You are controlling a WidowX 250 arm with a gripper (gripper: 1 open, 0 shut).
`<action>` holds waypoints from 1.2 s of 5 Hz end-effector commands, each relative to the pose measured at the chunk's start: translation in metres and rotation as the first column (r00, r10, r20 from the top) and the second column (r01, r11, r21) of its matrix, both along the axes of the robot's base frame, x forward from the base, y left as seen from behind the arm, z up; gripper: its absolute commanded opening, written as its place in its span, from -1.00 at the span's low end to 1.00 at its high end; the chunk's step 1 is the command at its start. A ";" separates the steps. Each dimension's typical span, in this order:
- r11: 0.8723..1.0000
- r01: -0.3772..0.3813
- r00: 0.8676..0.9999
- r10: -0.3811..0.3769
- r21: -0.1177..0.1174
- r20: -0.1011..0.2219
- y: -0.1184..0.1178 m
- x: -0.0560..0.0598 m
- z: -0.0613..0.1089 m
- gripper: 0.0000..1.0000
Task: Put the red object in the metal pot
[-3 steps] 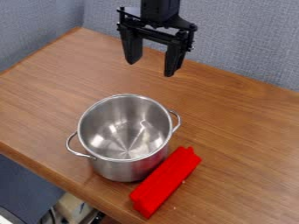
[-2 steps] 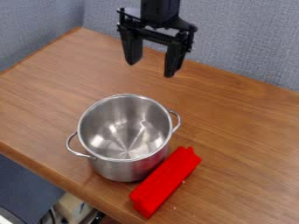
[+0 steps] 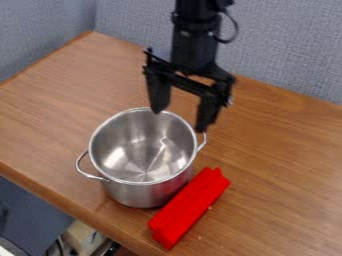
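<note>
The red object (image 3: pixel 189 207) is a long bright red block lying flat on the wooden table near the front edge, just right of the metal pot. The metal pot (image 3: pixel 140 155) is a shiny round steel pot with small loop handles, standing upright and empty. My gripper (image 3: pixel 186 108) hangs pointing down above the pot's far right rim, open, with nothing between its two black fingers (image 3: pixel 158 95). It is well apart from the red object, which lies nearer the camera.
The wooden table (image 3: pixel 54 90) stretches left and back of the pot. Its front edge runs diagonally just below the pot and the block. A blue-grey wall (image 3: pixel 54 25) stands behind.
The gripper has come down and toward the camera, from over the table's far edge to just above the pot's far rim. Pot and red block have not moved.
</note>
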State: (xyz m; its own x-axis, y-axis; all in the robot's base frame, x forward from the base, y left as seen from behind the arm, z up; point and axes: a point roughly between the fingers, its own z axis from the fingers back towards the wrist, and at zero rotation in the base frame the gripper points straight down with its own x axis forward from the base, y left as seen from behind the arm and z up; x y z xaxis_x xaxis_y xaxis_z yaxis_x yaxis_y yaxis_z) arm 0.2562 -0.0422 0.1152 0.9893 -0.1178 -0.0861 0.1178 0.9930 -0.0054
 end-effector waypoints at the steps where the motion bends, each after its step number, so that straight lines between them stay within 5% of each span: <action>1: 1.000 0.028 0.998 -0.028 0.005 0.059 -0.019 -0.016 0.007 1.00; 4: 0.999 0.026 0.992 -0.031 0.039 0.123 -0.052 -0.040 -0.029 1.00; 6: 0.999 0.025 0.983 -0.031 0.037 0.179 -0.053 -0.041 -0.054 1.00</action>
